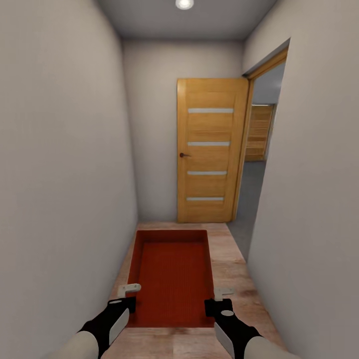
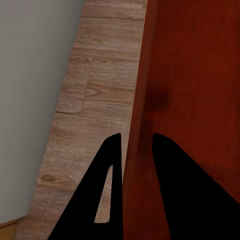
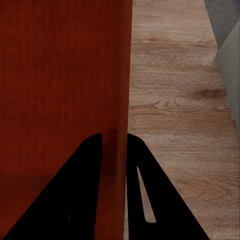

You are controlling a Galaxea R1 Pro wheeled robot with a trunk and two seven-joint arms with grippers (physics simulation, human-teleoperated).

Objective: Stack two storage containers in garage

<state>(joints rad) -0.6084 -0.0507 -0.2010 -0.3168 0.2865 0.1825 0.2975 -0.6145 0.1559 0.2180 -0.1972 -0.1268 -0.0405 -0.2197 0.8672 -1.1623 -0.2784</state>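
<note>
only one storage container [image 1: 172, 279] visible; left claw [image 2: 131, 160], right claw [image 3: 114, 160] clamp its side walls.

Items counted in the hallway

One storage container [image 1: 172, 279] is seen, gripped by two grippers: the left gripper [image 1: 128, 295] and the right gripper [image 1: 218, 298]. One wooden door [image 1: 211, 149] with four glass strips and one ceiling light [image 1: 184, 4] are counted.

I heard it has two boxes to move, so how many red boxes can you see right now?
1. A single red-orange storage container is held in front of the robot, in a narrow hallway, by the left gripper and right gripper, each clamping a side wall. A second may be elsewhere.
</note>
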